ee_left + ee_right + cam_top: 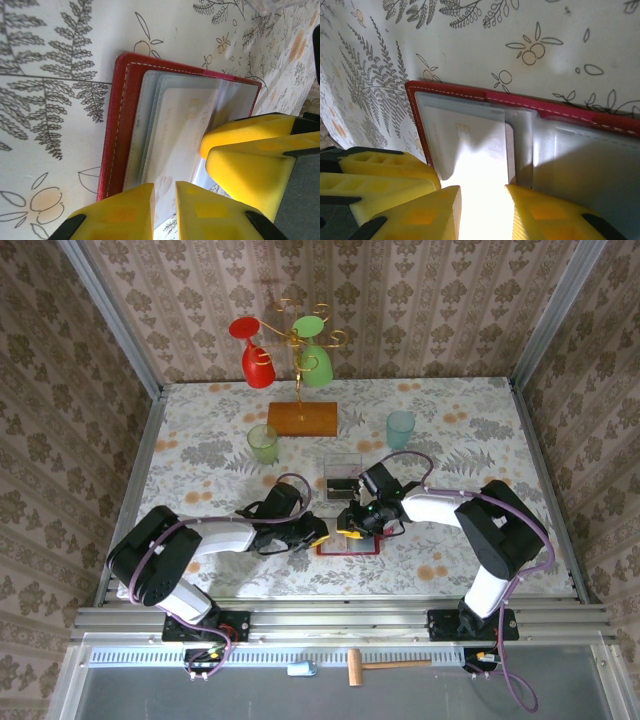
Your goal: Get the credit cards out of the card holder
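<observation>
Under both jaws, red card holder [116, 125] lies open on floral worktop [30, 160], pale card [180, 125] in clear pocket (white-stitched rim). Left jaws nearly together at its edge, grip unclear; right jaws slightly spread over card.

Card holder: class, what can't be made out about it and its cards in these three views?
- Top view: card holder largely covered by left gripper and right gripper; rest too small.
- Left wrist: card print blurred by cloudy sleeve.
- Right wrist: glare whitens a card's near end; grip unclear.
</observation>
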You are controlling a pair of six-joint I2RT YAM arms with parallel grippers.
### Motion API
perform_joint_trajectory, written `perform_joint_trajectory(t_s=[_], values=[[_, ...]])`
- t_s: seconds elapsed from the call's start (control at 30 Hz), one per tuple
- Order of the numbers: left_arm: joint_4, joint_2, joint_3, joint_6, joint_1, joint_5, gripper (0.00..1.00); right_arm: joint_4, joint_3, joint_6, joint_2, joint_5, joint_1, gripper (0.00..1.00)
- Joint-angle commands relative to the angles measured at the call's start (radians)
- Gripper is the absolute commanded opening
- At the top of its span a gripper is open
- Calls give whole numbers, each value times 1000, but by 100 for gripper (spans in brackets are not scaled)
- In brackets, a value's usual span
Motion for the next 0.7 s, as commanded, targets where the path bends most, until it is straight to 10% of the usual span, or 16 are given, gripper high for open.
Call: perform_joint_trajectory(t_s=[0.0,0.67], values=[[-39,-3,3,24,5,0,19,-61,21,-21,-20,43,6,30],[-59,14,-11,31,9,-3,19,-153,49,-67,-57,103,6,34]])
